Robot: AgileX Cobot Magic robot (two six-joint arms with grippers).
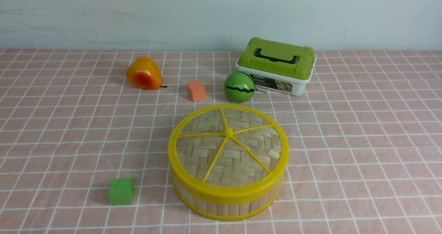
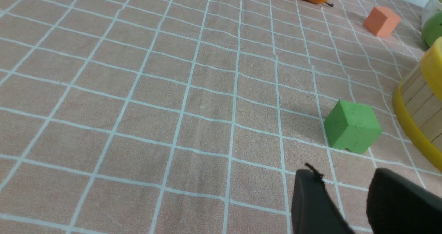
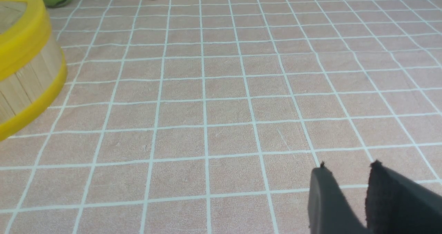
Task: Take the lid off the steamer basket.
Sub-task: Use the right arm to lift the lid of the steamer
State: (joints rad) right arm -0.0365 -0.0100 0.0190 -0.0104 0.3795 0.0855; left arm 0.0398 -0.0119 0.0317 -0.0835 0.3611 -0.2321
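Note:
The steamer basket, round with a bamboo-slat wall and yellow rims, stands at the table's front centre. The lid, woven bamboo with yellow rim, spokes and centre knob, sits on top of it. Neither arm shows in the front view. In the left wrist view my left gripper hangs open over the cloth, empty, with the basket wall off to one side. In the right wrist view my right gripper has its fingers apart with nothing between them, well away from the basket and the lid rim.
A green cube lies left of the basket, close to my left gripper. Behind the basket are an orange cube, a pear, a green striped ball and a green-and-white box. Pink checked cloth covers the table.

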